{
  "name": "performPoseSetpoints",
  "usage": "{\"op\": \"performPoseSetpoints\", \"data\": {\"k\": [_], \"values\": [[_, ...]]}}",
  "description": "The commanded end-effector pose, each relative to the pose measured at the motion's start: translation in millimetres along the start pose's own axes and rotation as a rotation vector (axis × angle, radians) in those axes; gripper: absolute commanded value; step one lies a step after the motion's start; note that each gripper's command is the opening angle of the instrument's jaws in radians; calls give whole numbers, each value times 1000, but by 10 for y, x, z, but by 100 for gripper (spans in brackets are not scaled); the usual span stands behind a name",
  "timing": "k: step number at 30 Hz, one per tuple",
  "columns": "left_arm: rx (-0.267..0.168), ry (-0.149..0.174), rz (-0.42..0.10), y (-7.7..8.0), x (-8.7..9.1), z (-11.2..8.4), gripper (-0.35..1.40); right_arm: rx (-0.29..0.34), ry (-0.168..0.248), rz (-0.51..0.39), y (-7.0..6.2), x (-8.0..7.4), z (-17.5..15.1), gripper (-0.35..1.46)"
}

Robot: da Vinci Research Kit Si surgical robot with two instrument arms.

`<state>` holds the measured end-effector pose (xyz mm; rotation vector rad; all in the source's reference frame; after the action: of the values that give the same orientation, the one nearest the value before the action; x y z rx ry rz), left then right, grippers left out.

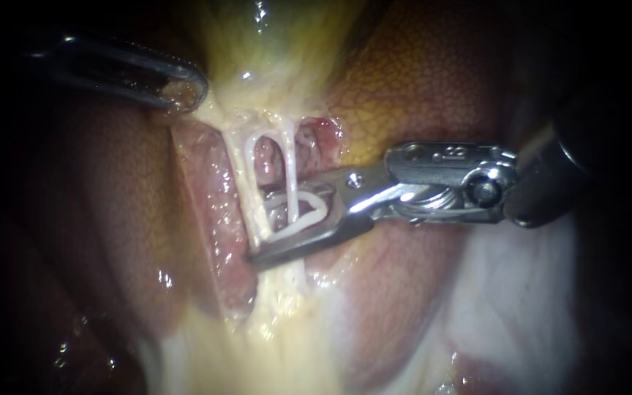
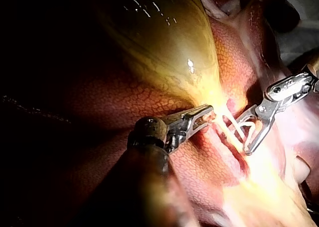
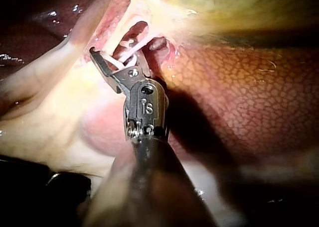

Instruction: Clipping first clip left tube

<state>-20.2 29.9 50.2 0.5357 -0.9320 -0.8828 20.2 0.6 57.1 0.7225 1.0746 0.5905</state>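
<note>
One thin, pale left tube [image 1: 245, 175]

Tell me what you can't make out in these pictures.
Endoscope view: whether the clip surrounds both tubes or one; they overlap at its tip.
Left wrist view: the tubes near the clip; glare washes them out.
Endoscope view: the left instrument's shaft; lost in shadow at the edge.

Shaft of the left instrument [image 1: 181, 91] fades into darkness leftward.
</note>
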Motion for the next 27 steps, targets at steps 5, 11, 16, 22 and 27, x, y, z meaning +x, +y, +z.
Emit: {"op": "performPoseSetpoints", "data": {"k": [5, 11, 16, 22, 27], "values": [[0, 0, 0, 0, 0, 0, -35, -4, 2, 1, 9, -3, -10, 51], [0, 0, 0, -1, 0, -1, -35, -3, -1, 0, 14, -8, -20, 51], [0, 0, 0, -1, 0, -1, -35, 3, -3, 0, 13, -11, -36, 51], [0, 0, 0, -1, 0, -1, -35, 15, -7, -11, -1, 6, -61, 51], [0, 0, 0, -1, 0, -1, -35, 50, 4, -35, -16, 23, -70, 52]]}}
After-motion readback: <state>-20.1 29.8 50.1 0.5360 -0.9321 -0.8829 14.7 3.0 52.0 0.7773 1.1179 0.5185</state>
